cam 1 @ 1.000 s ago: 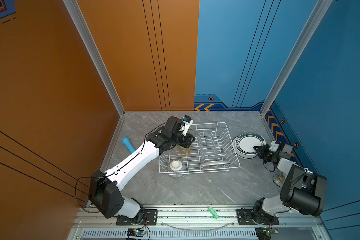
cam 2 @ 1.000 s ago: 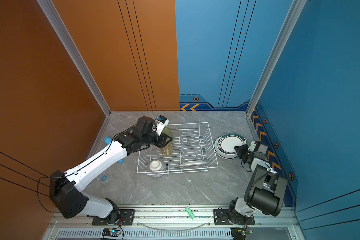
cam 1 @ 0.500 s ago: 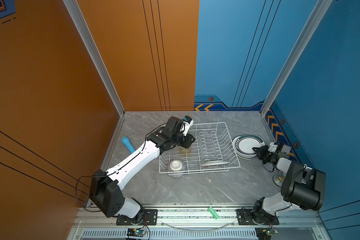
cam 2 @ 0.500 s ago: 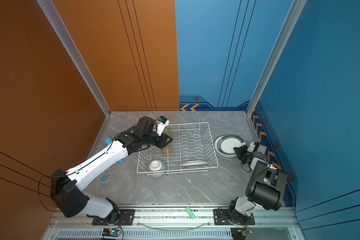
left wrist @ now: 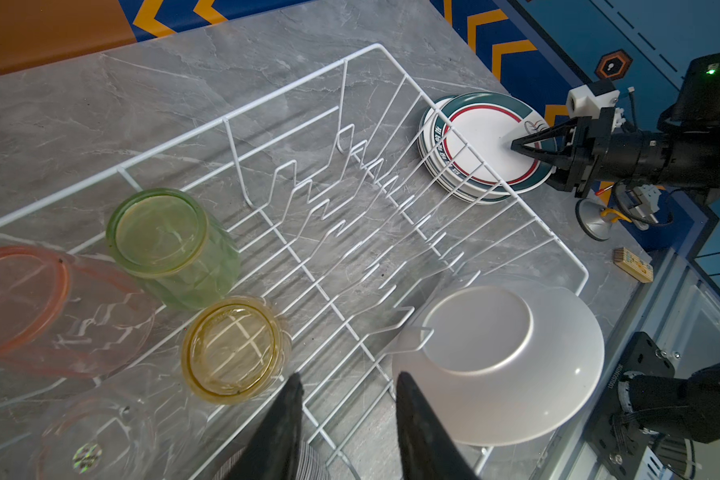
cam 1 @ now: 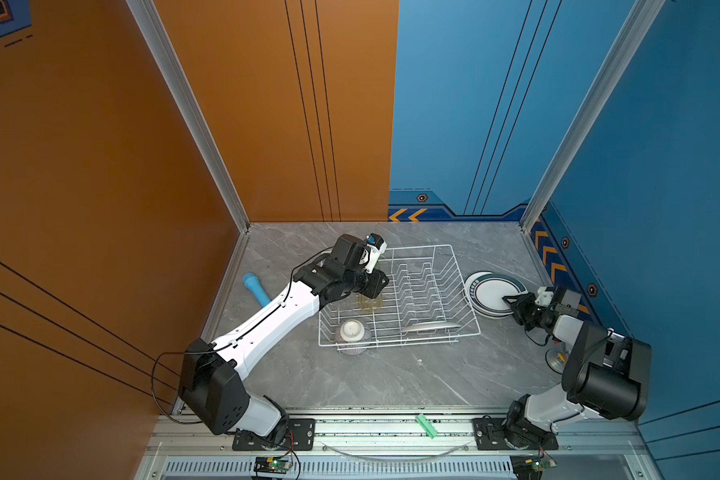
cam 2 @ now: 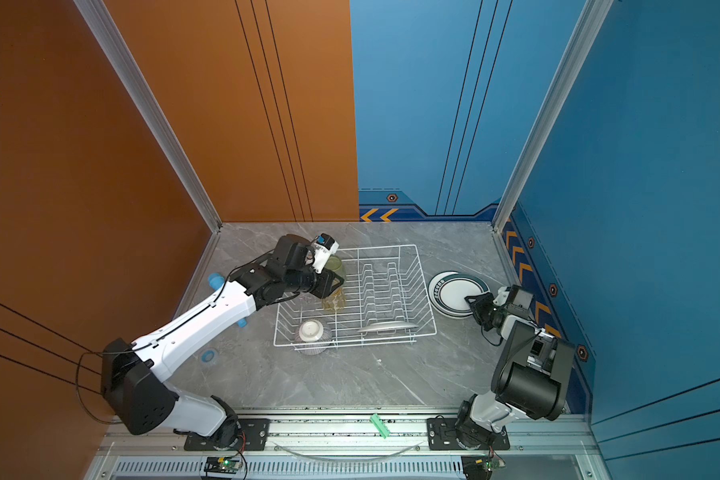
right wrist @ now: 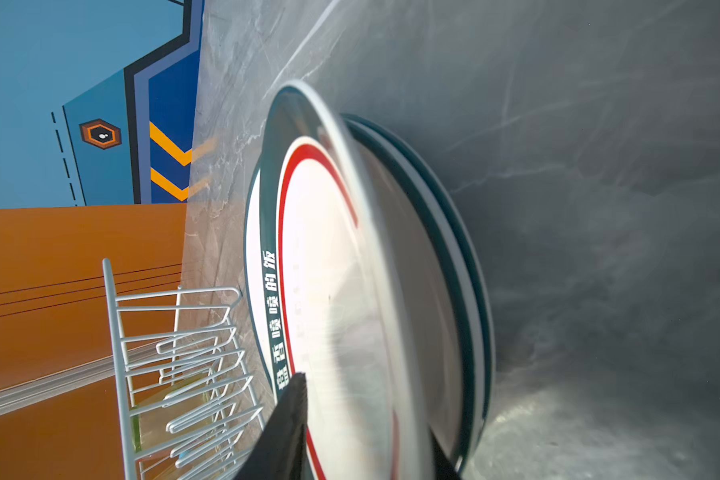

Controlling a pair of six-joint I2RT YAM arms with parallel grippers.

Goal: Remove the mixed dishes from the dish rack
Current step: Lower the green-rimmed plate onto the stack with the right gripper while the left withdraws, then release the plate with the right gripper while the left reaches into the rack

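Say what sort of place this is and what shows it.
Probably a robot test booth, not a kitchen: a left arm and right arm bolted to a metal rail, an orange wall and blue wall boxing in a table, a dish rack and plates set out.

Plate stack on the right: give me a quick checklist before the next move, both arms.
1. Right claw open around the rim of the top plate: ok.
2. Top plate flat on the stack: cannot tell, blurred.
3. Left claw open, empty, above the rack: ok.
4. Yellow tumbler near left claw, nothing on top: ok.
5. Rack emptied: not ok; tumblers, bowl, a white plate inside.
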